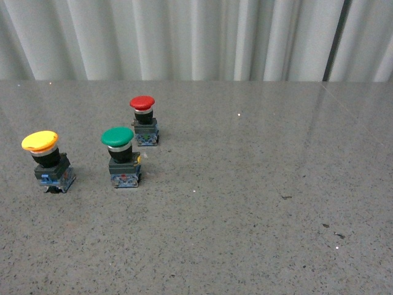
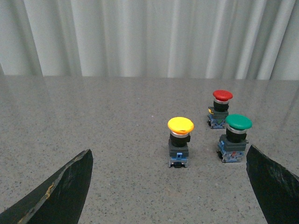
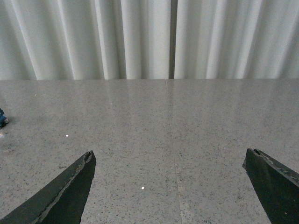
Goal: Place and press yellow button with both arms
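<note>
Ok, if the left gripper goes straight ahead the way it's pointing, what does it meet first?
Probably the yellow button: it stands nearly centred ahead of the left gripper, with the green button further aside. Depth is unclear.

Three pushbuttons on one grey table (image 1: 258, 184): one yellow button (image 1: 49, 161), one green button (image 1: 123, 157), one red button (image 1: 144, 121), plus two grippers, the left gripper (image 2: 168, 150) and the right gripper (image 3: 168, 151), each showing two black fingers (image 2: 60, 191).

yellow button (image 1: 40, 141): glossy plastic cap | table (image 1: 258, 203): speckled, polished stone-like | curtain (image 1: 196, 37): pleated cloth
</note>
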You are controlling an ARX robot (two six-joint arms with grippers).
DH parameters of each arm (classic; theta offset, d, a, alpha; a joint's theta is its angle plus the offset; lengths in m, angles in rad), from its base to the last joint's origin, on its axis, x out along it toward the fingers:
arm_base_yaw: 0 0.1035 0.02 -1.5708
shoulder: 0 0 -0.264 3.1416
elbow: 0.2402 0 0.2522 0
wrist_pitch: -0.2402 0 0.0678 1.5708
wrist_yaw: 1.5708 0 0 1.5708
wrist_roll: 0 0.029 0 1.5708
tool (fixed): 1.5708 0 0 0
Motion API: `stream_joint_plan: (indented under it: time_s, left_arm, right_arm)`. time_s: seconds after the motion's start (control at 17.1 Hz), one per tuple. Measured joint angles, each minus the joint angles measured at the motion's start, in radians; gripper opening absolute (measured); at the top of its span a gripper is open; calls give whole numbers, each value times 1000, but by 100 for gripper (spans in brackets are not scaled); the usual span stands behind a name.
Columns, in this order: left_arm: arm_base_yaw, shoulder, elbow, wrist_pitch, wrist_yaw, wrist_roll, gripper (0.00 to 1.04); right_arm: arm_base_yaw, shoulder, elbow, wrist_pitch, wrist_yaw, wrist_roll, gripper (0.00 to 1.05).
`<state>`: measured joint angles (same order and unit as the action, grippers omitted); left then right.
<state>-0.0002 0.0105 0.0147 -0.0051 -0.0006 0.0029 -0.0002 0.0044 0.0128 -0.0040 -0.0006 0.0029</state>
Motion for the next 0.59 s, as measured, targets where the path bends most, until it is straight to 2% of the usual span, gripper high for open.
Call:
stream_joint_plan:
  time_s: [0.59]
  left_arm:
    - [0,0,0,0,0,0,98]
  right_arm:
    - [0,0,0,0,0,0,98]
